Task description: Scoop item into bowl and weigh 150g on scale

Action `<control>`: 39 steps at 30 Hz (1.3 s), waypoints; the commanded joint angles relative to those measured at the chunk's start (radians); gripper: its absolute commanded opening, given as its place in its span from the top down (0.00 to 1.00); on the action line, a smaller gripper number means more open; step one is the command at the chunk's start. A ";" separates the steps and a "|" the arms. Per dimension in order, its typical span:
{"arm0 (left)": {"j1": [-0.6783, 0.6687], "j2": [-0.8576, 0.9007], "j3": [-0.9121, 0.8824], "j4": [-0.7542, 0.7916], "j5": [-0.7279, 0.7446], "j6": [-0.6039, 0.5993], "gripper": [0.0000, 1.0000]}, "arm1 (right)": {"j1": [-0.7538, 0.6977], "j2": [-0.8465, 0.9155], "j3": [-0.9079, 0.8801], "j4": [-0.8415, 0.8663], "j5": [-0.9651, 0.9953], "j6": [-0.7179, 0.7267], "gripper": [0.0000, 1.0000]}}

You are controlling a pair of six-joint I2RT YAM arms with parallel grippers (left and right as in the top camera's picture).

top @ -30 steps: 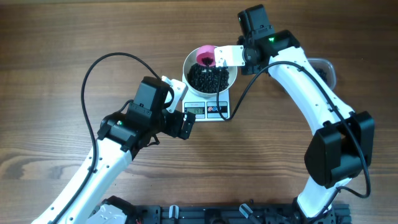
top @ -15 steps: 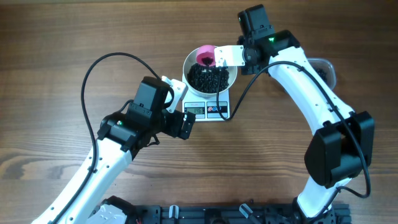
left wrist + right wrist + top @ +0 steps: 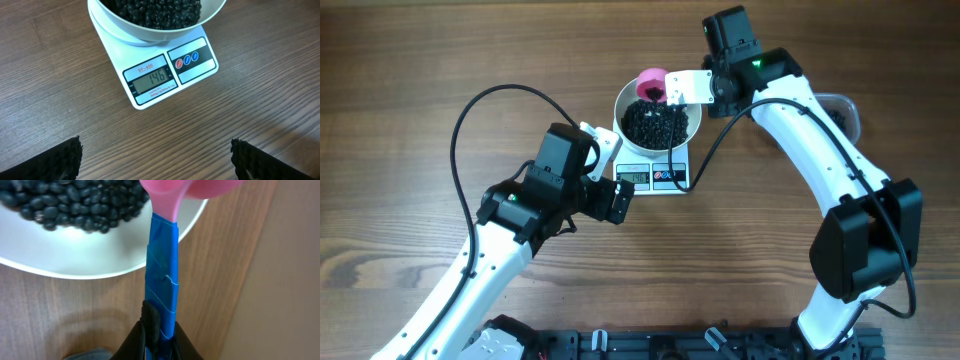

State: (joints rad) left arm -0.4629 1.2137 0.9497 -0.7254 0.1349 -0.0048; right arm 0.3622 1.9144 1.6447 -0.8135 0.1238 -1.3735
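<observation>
While the overhead view takes in both arms at once, the left wrist view shows the grey display (image 3: 151, 82) of the small white rectangular digital scale (image 3: 660, 177) reading 146, with three coloured buttons (image 3: 187, 59) beside it. Only the right wrist view shows the blue tape (image 3: 161, 265) wrapped round the handle of the pink plastic scoop (image 3: 650, 82). The right hand (image 3: 159, 340) is pressed together on that taped handle, holding the scoop's cup over the rim of the round white bowl (image 3: 619, 112) on the side away from the display. The left hand (image 3: 610, 170) is spread wide, holds nothing, and hovers over the wooden worktop (image 3: 420, 80) just beside the scale's display edge. The heap of tiny round black beans (image 3: 655, 125) lies in the bowl, which stands on the scale. Counted: one bowl, one scale, one scoop, two hands; the beans are too many to count.
</observation>
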 commanded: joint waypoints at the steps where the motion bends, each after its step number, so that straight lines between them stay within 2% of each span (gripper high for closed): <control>1: -0.005 0.004 0.018 0.003 -0.005 -0.003 0.00 | 0.005 0.002 0.023 -0.010 -0.022 0.012 0.96; 13: -0.005 0.004 0.018 0.003 -0.005 -0.003 0.00 | 0.005 0.002 0.023 0.024 0.028 0.014 0.96; 16: -0.005 0.004 0.018 0.003 -0.005 -0.003 0.00 | 0.007 0.000 0.023 -0.012 -0.040 0.002 0.96; 21: -0.005 0.004 0.018 0.003 -0.005 -0.003 0.00 | 0.008 -0.001 0.023 0.036 -0.003 0.014 0.96; 39: -0.005 0.004 0.018 0.003 -0.005 -0.003 0.00 | 0.011 -0.001 0.023 -0.007 -0.042 0.012 0.96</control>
State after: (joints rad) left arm -0.4629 1.2140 0.9497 -0.7254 0.1349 -0.0048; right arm 0.3645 1.9144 1.6451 -0.8143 0.1047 -1.3731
